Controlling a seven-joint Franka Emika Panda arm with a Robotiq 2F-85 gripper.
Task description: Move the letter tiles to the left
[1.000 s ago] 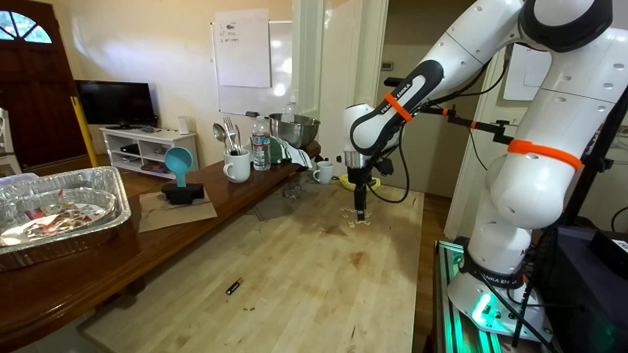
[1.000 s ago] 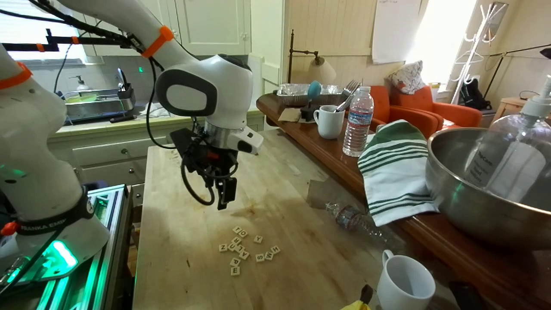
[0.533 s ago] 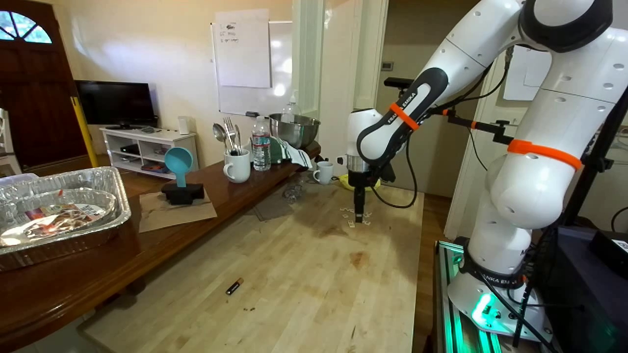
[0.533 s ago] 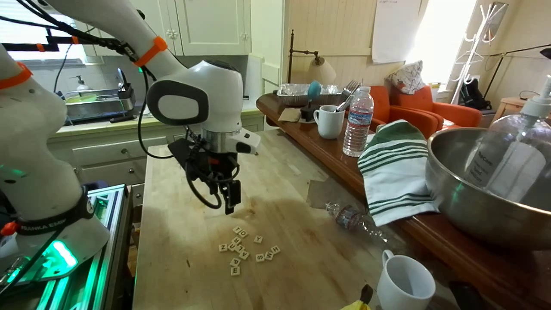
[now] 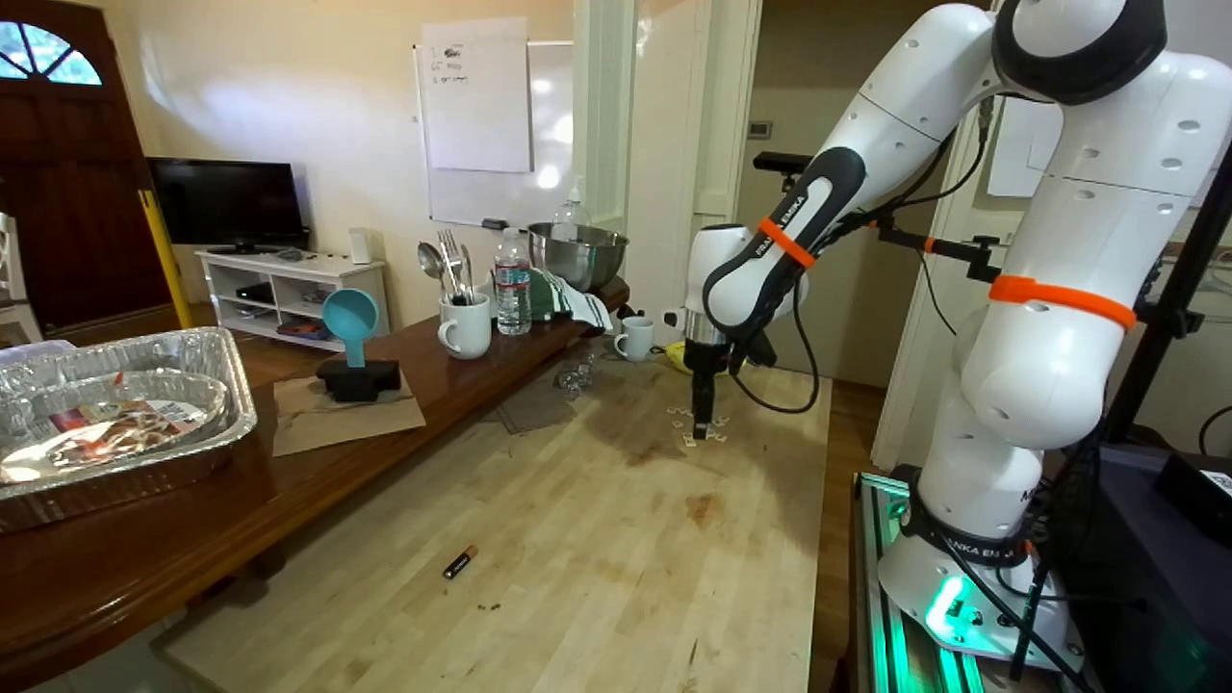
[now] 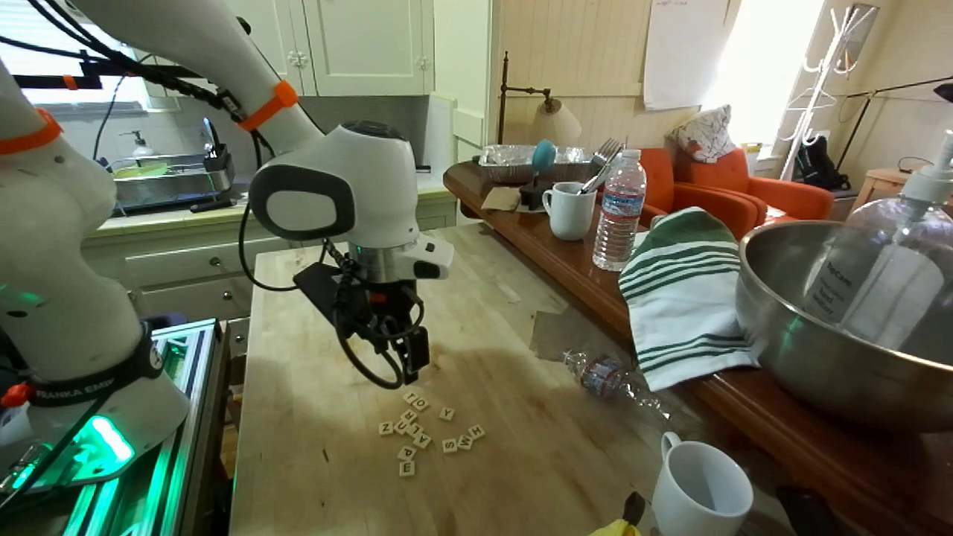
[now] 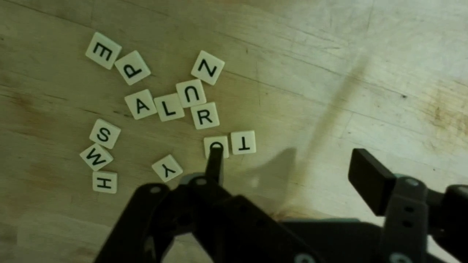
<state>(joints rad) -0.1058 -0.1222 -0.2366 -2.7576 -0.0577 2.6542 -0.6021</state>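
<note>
Several small pale letter tiles (image 7: 169, 107) lie flat and scattered on the wooden table in the wrist view. They also show in an exterior view (image 6: 406, 468) and, very small, in an exterior view (image 5: 690, 440). My gripper (image 7: 287, 157) is open with its fingers wide apart, and the T tile and bare wood show between them. In the wrist view the left finger covers part of the O tile (image 7: 208, 143); the T tile (image 7: 243, 142) lies just right of that finger. In an exterior view the gripper (image 6: 415, 376) is above the table, beside the T and O tiles.
A white mug (image 6: 701, 491) and a yellow banana-like thing (image 6: 618, 528) stand near the tiles' end of the table. A crushed bottle (image 6: 604, 374) lies along the raised brown counter (image 6: 551, 260). A battery (image 5: 460, 561) lies on the table (image 5: 577, 597) farther off.
My gripper has moved lower and closer to the T and O tiles, shifting right and down in an exterior view. The tiles have not moved.
</note>
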